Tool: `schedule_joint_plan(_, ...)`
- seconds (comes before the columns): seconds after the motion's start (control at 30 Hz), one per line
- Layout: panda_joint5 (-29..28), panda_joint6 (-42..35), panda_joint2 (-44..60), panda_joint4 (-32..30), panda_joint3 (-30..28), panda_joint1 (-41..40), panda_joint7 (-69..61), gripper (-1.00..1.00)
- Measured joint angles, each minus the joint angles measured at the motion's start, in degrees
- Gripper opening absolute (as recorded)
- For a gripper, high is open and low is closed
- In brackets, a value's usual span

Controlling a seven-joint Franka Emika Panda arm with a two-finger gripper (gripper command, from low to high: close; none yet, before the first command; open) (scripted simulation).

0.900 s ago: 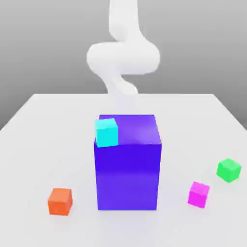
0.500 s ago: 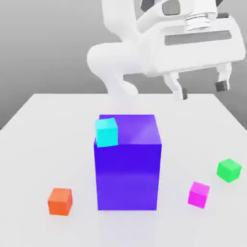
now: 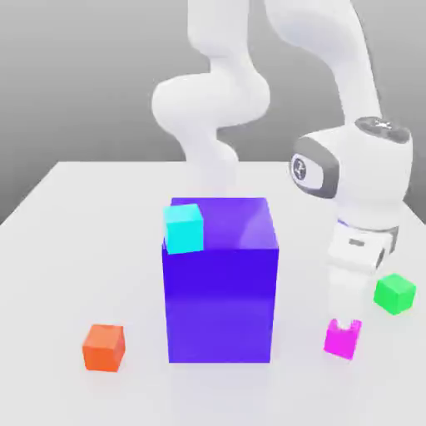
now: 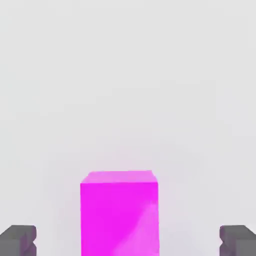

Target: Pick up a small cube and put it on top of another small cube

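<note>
1. Pale grey-white tabletop (image 3: 66, 250) carries everything, with a plain grey backdrop behind it; nothing on it is stacked the way the task wants yet.
2. Nearest in the exterior view, the small orange cube (image 3: 104, 347) sits alone toward that view's left, apart from the job in hand.
3. At about the same depth on the exterior view's right, the magenta cube (image 3: 341, 339) rests on the table, and the gripper (image 3: 343, 320) is down over it.
4. The hand view shows the magenta cube (image 4: 120, 212) centred between the two dark fingertips (image 4: 18, 240), with clear gaps on both sides; the jaws stand wide apart and grip nothing.
5. Judged from this, the approach and lowering look done. Closing on the cube, lifting, carrying and releasing are all left.
6. Slightly farther back and toward the exterior view's right, the green cube (image 3: 394, 293) waits with a bare top, near the magenta one but not touching it.
7. Centre scene, the big purple-blue block (image 3: 221, 291) stands tall, and the small cyan cube (image 3: 184, 228) rests at its top corner.
8. Farthest back, the white arm (image 3: 212, 108) curves up behind the block.
</note>
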Motion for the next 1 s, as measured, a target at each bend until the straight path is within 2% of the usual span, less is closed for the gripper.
schedule_joint_plan(0.07,-0.52,3.35,4.21,0.73,-0.54,0.45,0.38,0.0)
schedule_joint_plan(0.1,-0.6,4.85,6.1,1.05,-0.66,0.55,0.48,-1.0)
schedule_joint_plan(0.33,-0.84,5.08,6.45,1.12,-0.69,0.56,0.67,-1.0)
schedule_joint_plan(0.53,1.13,-3.75,-4.49,-1.0,0.6,-0.22,-0.99,-1.0)
schedule_joint_plan(1.0,2.7,-10.46,-10.3,-0.34,9.57,5.11,-38.74,-1.0)
